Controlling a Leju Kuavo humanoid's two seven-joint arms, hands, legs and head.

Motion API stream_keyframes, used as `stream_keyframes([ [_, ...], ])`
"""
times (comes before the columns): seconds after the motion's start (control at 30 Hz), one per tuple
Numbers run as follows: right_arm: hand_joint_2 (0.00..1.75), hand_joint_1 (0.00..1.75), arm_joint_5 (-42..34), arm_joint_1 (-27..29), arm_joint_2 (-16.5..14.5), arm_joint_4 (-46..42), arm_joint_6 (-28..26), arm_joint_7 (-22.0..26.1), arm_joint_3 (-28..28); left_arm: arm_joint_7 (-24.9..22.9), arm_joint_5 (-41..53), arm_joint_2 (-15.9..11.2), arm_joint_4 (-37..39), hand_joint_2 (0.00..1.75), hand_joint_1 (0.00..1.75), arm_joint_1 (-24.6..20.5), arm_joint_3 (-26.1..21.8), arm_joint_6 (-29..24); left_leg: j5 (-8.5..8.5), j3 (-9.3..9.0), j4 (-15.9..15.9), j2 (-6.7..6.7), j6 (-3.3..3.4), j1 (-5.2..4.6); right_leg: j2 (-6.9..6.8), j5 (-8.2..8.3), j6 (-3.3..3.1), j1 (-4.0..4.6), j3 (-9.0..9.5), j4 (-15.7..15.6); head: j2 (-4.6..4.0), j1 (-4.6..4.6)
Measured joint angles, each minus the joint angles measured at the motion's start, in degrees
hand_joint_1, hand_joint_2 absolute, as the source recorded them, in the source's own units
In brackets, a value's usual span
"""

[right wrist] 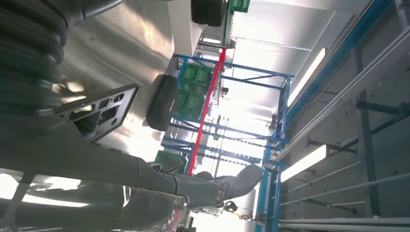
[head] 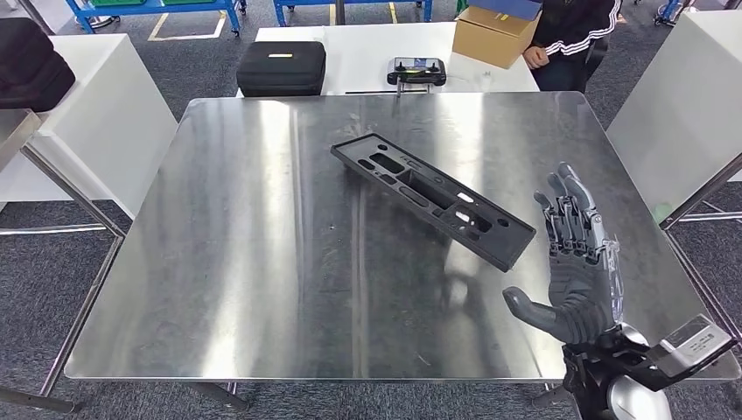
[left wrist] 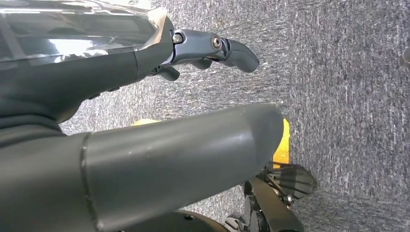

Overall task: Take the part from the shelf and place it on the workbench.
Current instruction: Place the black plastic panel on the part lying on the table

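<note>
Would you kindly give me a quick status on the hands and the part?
Right hand open, beside the part, not touching. Left hand hanging over carpet, holding nothing. Part tilted on the workbench. Nothing in the way.

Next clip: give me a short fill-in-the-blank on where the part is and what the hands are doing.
1. The black part lies tilted on the steel ____.
2. The right hand is raised beside the part with its fingers apart, holding ____.
3. The left hand hangs over grey ____.
4. On the white table behind, a black case sits beside a ____ with a screen.

Missing words: workbench; nothing; carpet; controller
</note>
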State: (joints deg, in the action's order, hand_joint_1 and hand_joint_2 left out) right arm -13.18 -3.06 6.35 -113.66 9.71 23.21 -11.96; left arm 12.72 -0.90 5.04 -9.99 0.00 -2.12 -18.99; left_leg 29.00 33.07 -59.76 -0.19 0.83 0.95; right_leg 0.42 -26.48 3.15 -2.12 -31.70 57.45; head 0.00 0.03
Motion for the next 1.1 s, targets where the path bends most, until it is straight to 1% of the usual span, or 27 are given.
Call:
stream_keyframes([
  [0.03,1.75,0.00,0.0,0.0,0.0,0.0,0.1,0.0,0.0,0.0,0.0,0.0,0.0,0.00,0.00,0.0,0.0,0.0,2.05,1.10,-2.7,0.02,-0.18,0.07,-0.06,0.23,-0.46,-0.05,-0.24,0.0,0.00,-0.14],
  [0.1,1.75,0.00,0.0,0.2,-0.1,0.1,0.2,0.0,0.0,0.0,0.0,0.0,0.0,0.00,0.00,0.0,0.0,0.0,6.38,4.16,-10.1,0.02,-0.40,0.08,-0.18,0.63,-1.22,0.23,-0.97,0.0,0.00,-0.32],
  [0.13,1.75,0.00,0.0,0.3,-0.1,0.2,0.2,0.0,0.0,0.0,0.0,0.0,0.0,0.00,0.00,0.0,0.0,0.1,7.61,5.25,-13.0,0.02,-0.41,0.09,-0.22,0.84,-1.48,0.38,-1.36,0.0,0.00,-0.36],
  [0.17,1.75,0.00,0.0,0.4,-0.1,0.3,0.3,0.0,0.0,0.0,-0.1,0.0,0.0,0.00,0.00,0.0,0.0,0.1,7.80,5.47,-14.1,0.03,-0.34,0.09,-0.25,1.07,-1.65,0.51,-1.73,0.1,0.00,-0.37],
  [0.2,1.75,0.00,0.0,0.5,-0.1,0.4,0.4,0.0,0.0,0.0,-0.1,0.0,0.0,0.00,0.00,0.0,0.0,0.1,6.98,4.60,-13.1,0.02,-0.19,0.09,-0.26,1.29,-1.69,0.58,-2.03,0.1,0.00,-0.38],
  [0.3,1.75,0.00,0.1,0.5,-0.2,0.5,0.6,0.2,0.0,0.0,-0.1,0.0,0.0,0.00,0.00,-0.1,0.0,0.2,2.59,-2.40,-2.1,-0.02,0.48,0.00,-0.26,1.92,-1.27,0.85,-2.52,0.2,0.00,-0.40],
  [0.33,1.75,0.00,0.2,0.5,-0.2,0.5,0.6,0.3,0.0,0.0,-0.1,0.0,0.0,0.00,0.00,-0.2,0.0,0.2,1.86,-3.96,0.7,-0.04,0.65,-0.13,-0.28,2.16,-0.98,0.99,-2.64,0.3,0.00,-0.34],
  [0.37,1.75,0.00,0.3,0.5,-0.2,0.6,0.6,0.4,0.0,0.0,-0.1,0.0,0.0,0.00,0.00,-0.3,0.0,0.3,1.67,-4.50,1.9,-0.07,0.80,-0.31,-0.30,2.39,-0.64,1.10,-2.74,0.3,0.00,-0.30],
  [0.4,1.75,0.00,0.3,0.5,-0.2,0.6,0.6,0.5,0.0,0.1,-0.1,0.0,0.0,0.00,0.00,-0.3,0.0,0.4,1.59,-4.39,2.1,-0.08,0.92,-0.53,-0.33,2.62,-0.31,1.18,-2.85,0.3,0.00,-0.26],
  [0.47,1.75,0.00,0.3,0.6,-0.3,0.6,0.6,0.6,0.0,0.1,-0.1,0.0,0.0,0.00,0.00,-0.2,0.0,0.5,1.06,-4.02,2.1,-0.07,1.52,-0.80,-0.36,3.09,0.44,1.01,-2.93,0.0,0.00,-0.24],
  [0.5,1.75,0.00,0.3,0.6,-0.3,0.6,0.6,0.6,0.0,0.1,-0.1,0.0,0.0,0.00,0.00,-0.2,0.0,0.5,0.61,-3.82,2.2,0.04,1.92,-0.81,-0.36,2.93,0.67,0.93,-3.22,0.2,0.00,-0.24],
  [0.53,1.75,0.00,0.3,0.7,-0.2,0.7,0.6,0.6,0.0,0.1,-0.1,0.0,0.0,0.00,0.00,-0.1,0.0,0.6,0.09,-3.47,2.4,0.15,2.43,-0.78,-0.36,2.05,0.67,0.91,-3.79,1.1,0.00,-0.14],
  [0.57,1.75,0.00,0.3,0.7,-0.2,0.7,0.6,0.6,0.1,0.1,-0.1,0.0,0.0,0.00,0.00,-0.1,0.0,0.7,-0.49,-2.97,2.6,0.27,2.88,-0.74,-0.36,0.37,0.42,0.92,-4.76,3.3,0.00,-0.01],
  [0.63,1.75,0.00,0.3,0.8,-0.2,0.8,0.6,0.6,0.1,0.1,-0.1,-0.1,0.0,0.00,0.00,-0.2,-0.1,0.9,-1.41,-1.80,2.6,0.45,3.42,-0.85,-0.37,-4.15,-0.29,0.88,-7.28,10.5,0.00,0.25],
  [0.67,1.75,0.00,0.3,0.9,-0.1,0.9,0.6,0.6,0.2,0.1,0.0,0.0,0.0,0.00,0.00,-0.2,-0.1,1.0,-1.88,-1.19,2.5,0.52,3.49,-0.96,-0.37,-5.82,-0.31,0.90,-8.18,14.0,0.00,0.29],
  [0.7,1.75,0.00,0.3,0.9,-0.1,1.0,0.6,0.6,0.2,0.1,0.0,0.0,0.0,0.00,0.00,-0.2,-0.1,1.0,-2.31,-0.63,2.5,0.58,3.51,-1.06,-0.37,-6.62,-0.09,0.92,-8.28,16.0,0.00,0.29],
  [0.73,1.75,0.00,0.3,0.9,-0.1,1.0,0.6,0.6,0.2,0.1,0.0,0.0,0.0,0.00,0.00,-0.1,-0.1,1.1,-2.72,-0.13,2.5,0.62,3.48,-1.15,-0.37,-6.54,0.29,0.93,-7.25,15.8,0.00,0.31],
  [0.77,1.75,0.00,0.3,0.9,-0.1,1.1,0.6,0.6,0.3,0.1,0.0,0.0,0.0,0.00,0.00,-0.1,-0.1,1.1,-3.11,0.31,2.5,0.64,3.42,-1.23,-0.38,-5.74,0.70,0.93,-4.94,13.1,0.01,0.31],
  [0.8,1.75,0.00,0.3,0.9,-0.1,1.1,0.6,0.6,0.3,0.1,0.0,0.0,0.0,0.00,0.00,-0.1,-0.1,1.1,-3.45,0.62,2.4,0.62,3.31,-1.28,-0.39,-4.73,0.94,0.96,-1.78,8.7,0.01,0.32],
  [0.83,1.75,0.00,0.3,0.9,-0.1,1.1,0.6,0.7,0.4,0.1,0.0,0.0,0.0,0.00,0.00,-0.2,-0.1,1.1,-3.76,0.89,2.4,0.61,3.13,-1.40,-0.39,-4.00,0.88,1.13,1.43,4.1,0.01,0.32],
  [0.87,1.75,0.00,0.3,0.9,0.0,1.1,0.6,0.7,0.4,0.1,0.0,0.1,0.0,0.00,0.00,-0.2,-0.1,1.1,-4.08,1.06,2.4,0.60,2.89,-1.50,-0.38,-3.39,0.68,1.34,3.68,0.6,0.01,0.26],
  [0.9,1.75,0.00,0.3,0.9,0.0,1.1,0.6,0.7,0.4,0.1,0.0,0.1,0.0,0.00,0.00,-0.2,-0.1,1.1,-4.38,1.17,2.4,0.60,2.63,-1.59,-0.37,-3.20,0.36,1.55,4.73,-1.3,0.00,0.25],
  [0.97,1.75,0.00,0.3,1.1,0.0,1.1,0.6,0.9,0.5,0.1,0.0,0.1,0.0,0.00,0.00,-0.2,-0.1,1.0,-4.97,1.32,2.4,0.62,2.02,-1.68,-0.35,-2.78,-0.27,1.72,4.37,-1.9,0.00,0.11],
  [1.0,1.75,0.00,0.2,1.3,0.0,1.1,0.6,1.1,0.5,0.1,0.0,0.2,0.0,0.00,0.00,-0.1,-0.1,0.7,-4.98,1.50,2.3,0.55,1.70,-1.61,-0.38,-2.51,-0.67,1.40,4.06,-2.0,0.00,0.11],
  [1.03,1.75,0.00,0.1,1.5,0.0,1.1,0.6,1.3,0.5,0.1,0.0,0.2,0.0,0.00,0.00,-0.1,-0.1,0.4,-4.30,1.84,1.8,0.45,1.33,-1.52,-0.42,-2.13,-1.13,1.13,3.84,-2.1,0.00,0.04],
  [1.07,1.75,0.00,0.1,1.8,0.1,1.0,0.7,1.5,0.5,0.0,-0.1,0.3,0.0,0.00,0.00,-0.1,-0.1,-0.1,-2.60,2.46,0.3,0.34,0.92,-1.38,-0.51,-1.65,-1.70,0.81,3.50,-2.2,0.00,-0.10],
  [1.1,1.75,0.00,0.0,2.2,0.1,1.0,0.8,1.7,0.5,0.0,-0.1,0.4,0.0,0.00,0.00,0.0,-0.1,-0.4,-0.07,3.38,-2.2,0.22,0.54,-1.16,-0.60,-1.19,-2.11,0.62,3.13,-2.2,0.00,-0.20],
])
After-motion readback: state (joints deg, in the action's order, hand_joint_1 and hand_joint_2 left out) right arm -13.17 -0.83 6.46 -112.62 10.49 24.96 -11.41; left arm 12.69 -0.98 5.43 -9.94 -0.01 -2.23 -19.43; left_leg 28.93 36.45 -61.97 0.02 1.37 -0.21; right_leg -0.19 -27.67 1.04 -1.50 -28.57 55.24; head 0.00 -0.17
